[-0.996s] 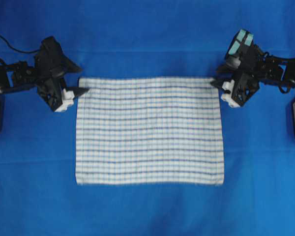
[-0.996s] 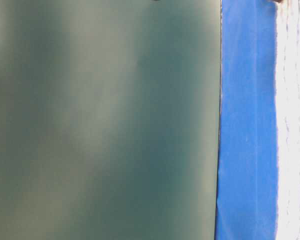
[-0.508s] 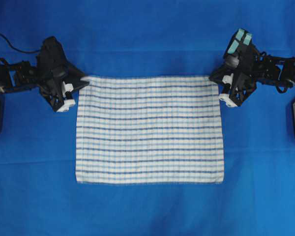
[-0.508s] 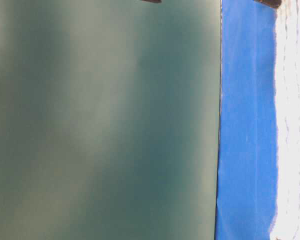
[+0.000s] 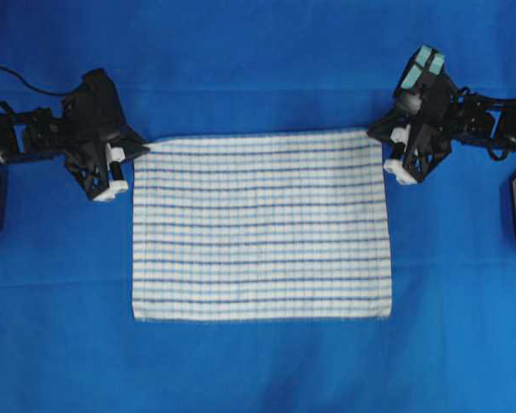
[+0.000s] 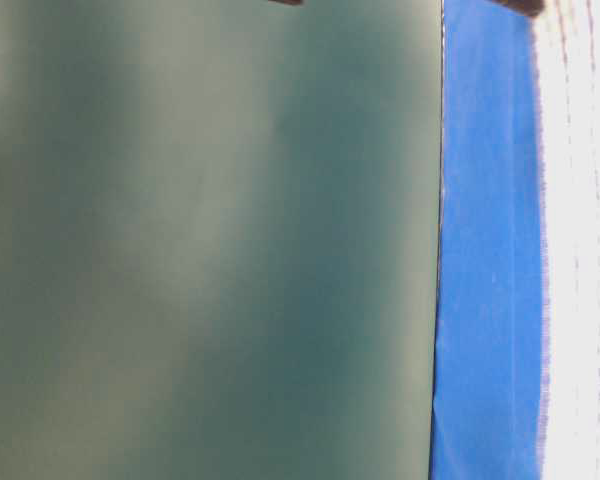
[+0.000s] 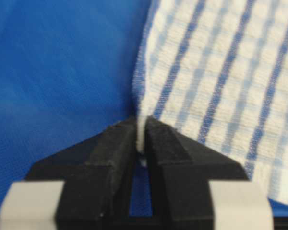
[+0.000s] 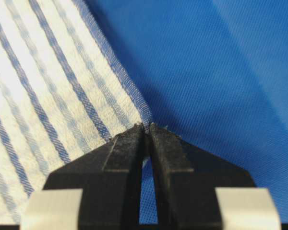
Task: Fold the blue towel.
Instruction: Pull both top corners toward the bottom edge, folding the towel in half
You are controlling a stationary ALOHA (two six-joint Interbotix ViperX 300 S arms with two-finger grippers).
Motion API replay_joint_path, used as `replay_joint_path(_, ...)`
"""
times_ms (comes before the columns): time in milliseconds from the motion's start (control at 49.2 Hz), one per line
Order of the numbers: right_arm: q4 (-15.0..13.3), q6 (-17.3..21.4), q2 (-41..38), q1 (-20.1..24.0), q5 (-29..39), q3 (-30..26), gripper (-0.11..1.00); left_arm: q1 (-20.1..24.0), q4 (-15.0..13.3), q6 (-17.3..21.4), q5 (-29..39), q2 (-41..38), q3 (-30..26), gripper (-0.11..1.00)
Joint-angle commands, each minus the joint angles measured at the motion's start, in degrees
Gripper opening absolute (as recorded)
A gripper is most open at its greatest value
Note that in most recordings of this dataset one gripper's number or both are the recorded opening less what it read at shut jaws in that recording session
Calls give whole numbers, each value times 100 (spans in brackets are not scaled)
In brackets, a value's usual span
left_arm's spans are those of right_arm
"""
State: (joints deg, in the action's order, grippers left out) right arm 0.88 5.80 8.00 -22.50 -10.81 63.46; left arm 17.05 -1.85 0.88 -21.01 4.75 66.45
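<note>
Both black jointed arms reach inward over the tabletop, which is draped in a plain solid-blue covering [image 5: 258, 69]. In the overhead view the left arm comes in from 9 o'clock, its left claw [image 5: 143, 148] tipped toward 3 o'clock. The right arm enters from 3 o'clock, its right claw [image 5: 377, 138] tipped toward 9 o'clock, with pale-teal pads on top of its wrist.

The rectangular white woven towel with thin dark-blue stripes and pale-blue checks [image 5: 261, 225] lies spread flat in the middle of the tabletop. Its long axis runs from 9 to 3 o'clock, and the dark stripes run the same way. Its short sides face the two arms.

The towel's corner at 10 o'clock sits at the left claw, the corner at 2 o'clock at the right claw; the rest of the cloth extends toward 6 o'clock, away from both. In the left wrist view the left claw [image 7: 142, 139] is pinched tight on the white hemmed edge of the towel [image 7: 221, 81], which rises from between the black fingers toward 1 o'clock. In the right wrist view the right claw [image 8: 147, 130] is clamped on the towel's corner tip, the cloth [image 8: 43, 96] spreading toward 10 o'clock.

The table-level view shows mostly a blurred grey-green surface [image 6: 200, 240], with a strip of blue covering and bright towel at 3 o'clock.
</note>
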Motion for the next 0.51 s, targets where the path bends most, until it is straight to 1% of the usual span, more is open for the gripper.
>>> replay_joint_path(0,18,9,316,-18,79,-44,6,26,9,79,211,308,-114,3)
replay_joint_path(102,18,9,571,-9,264,-44,6,26,9,193,457,483,-185,3)
replay_joint_path(183,18,9,729,-9,404,-18,6,26,9,193,519,545,-220,3)
replay_joint_path(305,9,62,817,9,439,26,6,26,9,158,519,562,-229,3)
replay_joint_path(386,9,132,853,70,439,53,6,-44,9,141,536,589,-220,3)
replay_joint_path(488,9,299,923,281,475,105,6,-281,9,114,598,729,-185,3)
